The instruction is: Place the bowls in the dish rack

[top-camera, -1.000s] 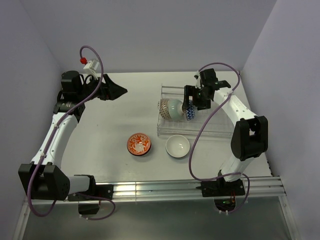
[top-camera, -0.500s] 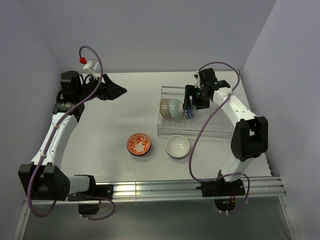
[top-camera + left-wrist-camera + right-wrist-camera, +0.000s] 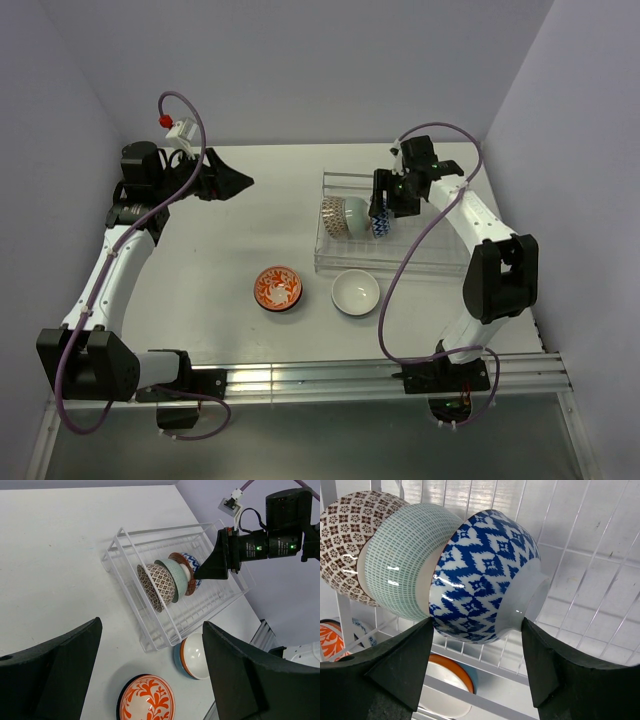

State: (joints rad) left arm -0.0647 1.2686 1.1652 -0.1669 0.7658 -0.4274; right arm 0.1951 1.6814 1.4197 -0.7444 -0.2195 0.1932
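Note:
The wire dish rack [image 3: 440,262] stands right of centre; it also shows in the left wrist view [image 3: 131,534] and the right wrist view [image 3: 580,555]. Three bowls stand on edge in it: brown-patterned [image 3: 331,216], pale green [image 3: 352,214] and blue-white [image 3: 380,226]. My right gripper [image 3: 386,206] is shut on the blue-white bowl [image 3: 480,575], fingers at its rim and foot, and the bowl leans on the pale green one [image 3: 405,555]. An orange-red bowl [image 3: 278,288] and a white-inside, teal-outside bowl [image 3: 355,291] sit on the table before the rack. My left gripper [image 3: 236,182] is open and empty at the back left.
The table ends in a metal rail [image 3: 380,375] at the near edge, with grey walls on the other sides. The rack's right half [image 3: 430,235] holds no bowls. The left wrist view shows the right gripper's black finger [image 3: 216,565] against the bowl row.
My right gripper has drawn slightly to the right with the blue-white bowl, and the bowl row now stands more upright and closer together. The left arm has not moved.

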